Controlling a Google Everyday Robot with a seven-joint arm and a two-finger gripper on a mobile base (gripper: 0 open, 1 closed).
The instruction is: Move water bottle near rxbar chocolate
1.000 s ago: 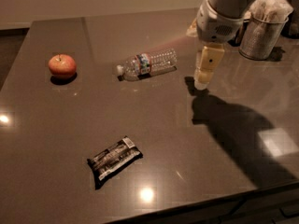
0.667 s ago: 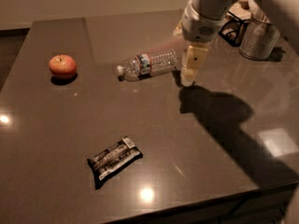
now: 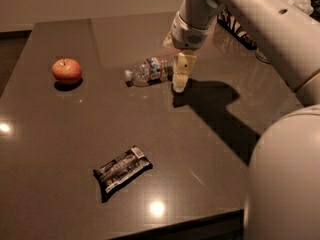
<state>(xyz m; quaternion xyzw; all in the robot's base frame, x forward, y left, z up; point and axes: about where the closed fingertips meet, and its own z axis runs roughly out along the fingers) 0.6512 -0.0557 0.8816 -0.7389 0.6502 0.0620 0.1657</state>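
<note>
The jaws of my gripper [image 3: 180,77] hung at the base end of the water bottle [image 3: 150,70], lying on its side on the worktop [image 3: 60,134]; spread or pressed together, I could not tell. The rxbar chocolate [image 3: 122,168] lay well apart

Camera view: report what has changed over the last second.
The hand swung leftward and now hangs at the base end of the water bottle; whether it touches the bottle cannot be told. The water bottle, lying on its side, the rxbar chocolate and the apple stayed where they were.
</note>
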